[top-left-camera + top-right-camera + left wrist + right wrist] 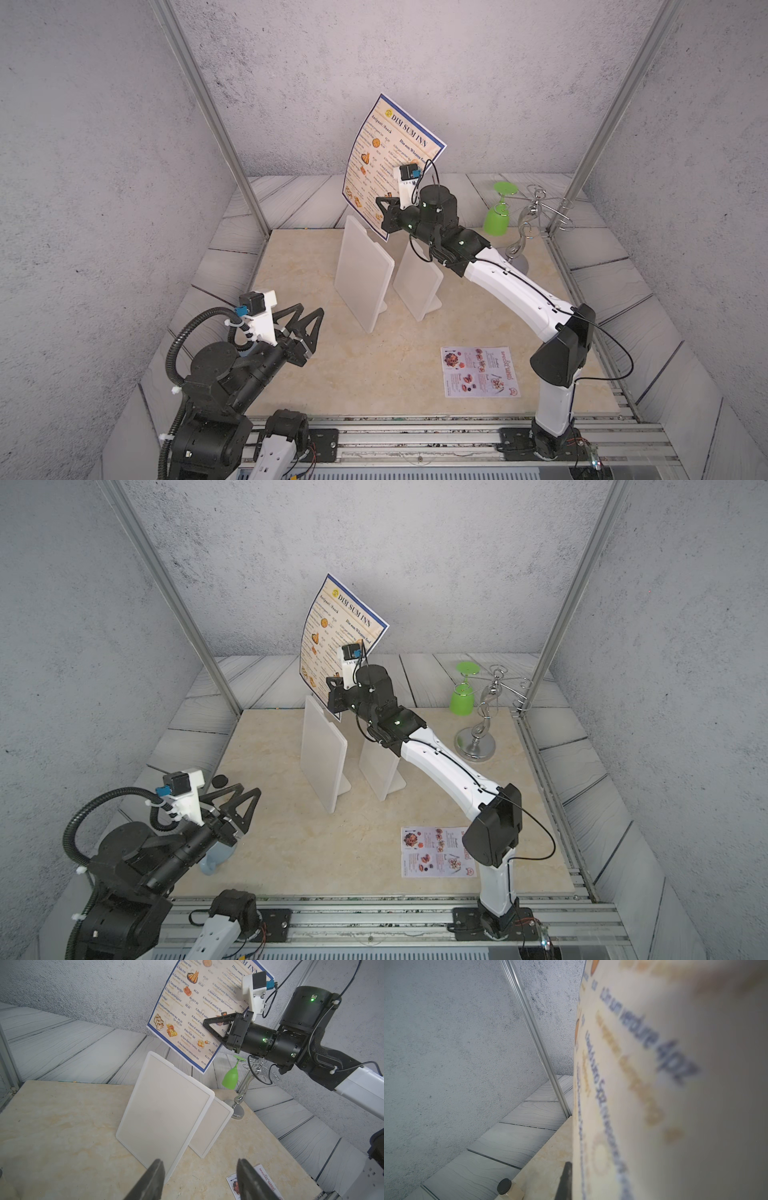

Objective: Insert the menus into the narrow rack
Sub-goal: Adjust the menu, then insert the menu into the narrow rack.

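Right claw (384,208) is clenched on the lower right side of the DIM SUM INN menu (382,149), holding the sheet up, tilted and slightly bowed, over the far middle of the tabletop (353,374). Its lowest corner hangs just above the taller holder (363,274) of the rack (166,1105), and the shorter holder (417,282) stands just to the right. Left claw (309,316) hangs released and empty at the near left. Neither sheet sits in a slot, and the SPECIAL MENU (480,372) lies flat at the near right, untouched. I judge the task barely under way: the first insertion is pending, and the second menu has yet to be picked up and inserted. In both top views the held sheet's corner overlaps the holder's top, while the left wrist view shows open air between them. The right wrist view gives only blurred print and one dark finger (564,1180), with nothing of the rack.
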Tool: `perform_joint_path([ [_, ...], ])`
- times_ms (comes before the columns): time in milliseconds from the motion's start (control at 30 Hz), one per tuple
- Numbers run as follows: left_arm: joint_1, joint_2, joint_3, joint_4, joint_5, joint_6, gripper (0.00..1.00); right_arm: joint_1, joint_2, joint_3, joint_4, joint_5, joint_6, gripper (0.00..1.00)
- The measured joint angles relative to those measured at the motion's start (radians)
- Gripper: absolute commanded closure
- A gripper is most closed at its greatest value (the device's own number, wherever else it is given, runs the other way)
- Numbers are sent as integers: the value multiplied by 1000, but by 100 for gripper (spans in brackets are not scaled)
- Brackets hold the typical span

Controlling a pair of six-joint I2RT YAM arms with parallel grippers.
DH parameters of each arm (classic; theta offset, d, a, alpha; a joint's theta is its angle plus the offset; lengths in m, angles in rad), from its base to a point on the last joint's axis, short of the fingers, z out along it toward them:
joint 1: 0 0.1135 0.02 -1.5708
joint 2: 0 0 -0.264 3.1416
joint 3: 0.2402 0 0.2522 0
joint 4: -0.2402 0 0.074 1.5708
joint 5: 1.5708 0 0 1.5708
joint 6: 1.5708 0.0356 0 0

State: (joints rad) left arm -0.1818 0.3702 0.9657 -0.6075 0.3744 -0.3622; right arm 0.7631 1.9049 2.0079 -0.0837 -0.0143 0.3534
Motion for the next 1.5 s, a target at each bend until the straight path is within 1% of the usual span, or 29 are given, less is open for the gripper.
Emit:
perform_joint_path([
  [533, 0, -5, 0, -30, -5, 4, 41, 6, 78, 92, 29, 61, 77, 100],
  [967, 0, -11, -3, -40, -5, 6, 41, 19, 94, 95, 29, 71, 114, 100],
  [1500, 0, -31, -6, -49, -6, 6, 41, 31, 95, 86, 31, 79, 116, 100],
])
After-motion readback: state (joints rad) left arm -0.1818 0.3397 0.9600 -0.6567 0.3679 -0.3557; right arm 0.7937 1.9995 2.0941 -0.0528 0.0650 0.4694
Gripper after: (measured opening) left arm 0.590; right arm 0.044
